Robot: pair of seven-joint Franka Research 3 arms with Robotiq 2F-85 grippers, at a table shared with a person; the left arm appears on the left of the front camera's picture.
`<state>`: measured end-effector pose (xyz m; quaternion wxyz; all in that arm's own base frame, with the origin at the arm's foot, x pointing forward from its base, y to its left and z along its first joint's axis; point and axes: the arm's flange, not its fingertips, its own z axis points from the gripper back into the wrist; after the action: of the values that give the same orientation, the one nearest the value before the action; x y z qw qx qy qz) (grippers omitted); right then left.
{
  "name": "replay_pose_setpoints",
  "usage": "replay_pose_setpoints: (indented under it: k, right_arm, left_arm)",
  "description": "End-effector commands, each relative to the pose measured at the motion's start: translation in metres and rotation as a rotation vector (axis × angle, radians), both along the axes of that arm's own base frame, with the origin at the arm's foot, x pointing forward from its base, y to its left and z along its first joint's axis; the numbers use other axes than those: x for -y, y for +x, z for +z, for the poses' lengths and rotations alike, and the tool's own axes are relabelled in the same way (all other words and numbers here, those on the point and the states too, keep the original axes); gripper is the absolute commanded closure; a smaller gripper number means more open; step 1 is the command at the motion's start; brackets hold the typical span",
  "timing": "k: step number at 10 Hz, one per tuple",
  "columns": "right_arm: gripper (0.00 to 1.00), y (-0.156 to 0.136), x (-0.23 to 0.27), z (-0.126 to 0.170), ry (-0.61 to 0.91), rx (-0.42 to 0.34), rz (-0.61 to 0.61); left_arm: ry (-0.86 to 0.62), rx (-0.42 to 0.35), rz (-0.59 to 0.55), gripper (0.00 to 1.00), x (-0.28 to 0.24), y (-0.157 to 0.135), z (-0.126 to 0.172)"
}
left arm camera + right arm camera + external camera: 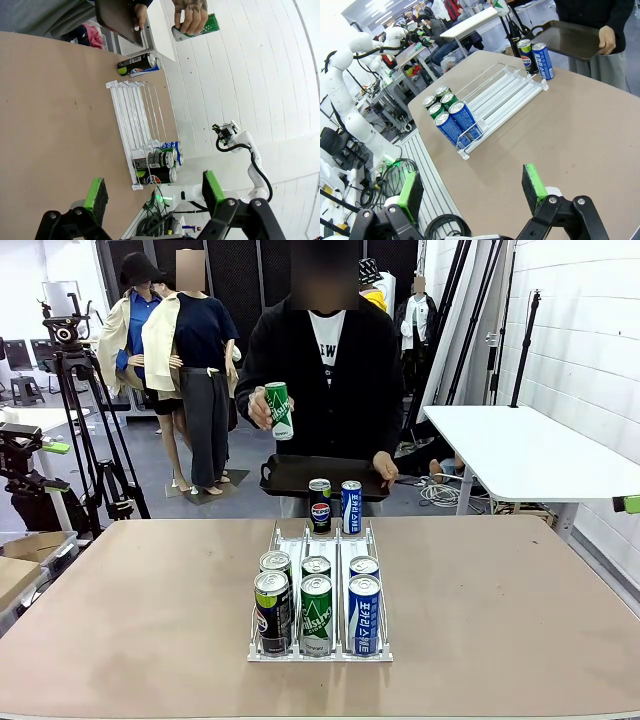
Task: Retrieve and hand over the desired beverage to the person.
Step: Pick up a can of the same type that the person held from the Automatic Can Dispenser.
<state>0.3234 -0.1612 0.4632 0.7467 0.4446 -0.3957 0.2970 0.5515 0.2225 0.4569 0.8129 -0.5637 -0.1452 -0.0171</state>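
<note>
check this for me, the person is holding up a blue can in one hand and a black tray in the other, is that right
Not quite. The can the person is holding up is green, not blue, as the front view shows. The other hand does hold the black tray.

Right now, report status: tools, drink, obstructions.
Left tool open, empty. Right tool open, empty. Person holds up green can, tray in other hand. Six cans in rack, two more beyond it.
</note>
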Motion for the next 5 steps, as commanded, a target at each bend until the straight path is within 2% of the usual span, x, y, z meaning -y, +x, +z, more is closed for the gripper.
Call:
replay_pose_setpoints:
  k: [1, 5]
  right_arm:
    - [0.0, 0.0013, -0.0003, -0.0001, 0.012, 0.001, -0.002]
    - [0.0, 0.0013, -0.0003, -0.0001, 0.012, 0.001, -0.002]
  left_arm:
    - [0.001, -0.003, 0.005, 0.0, -0.0001, 0.0002, 0.0006]
    - [0.001, -0.003, 0.005, 0.0, -0.0001, 0.0002, 0.0006]
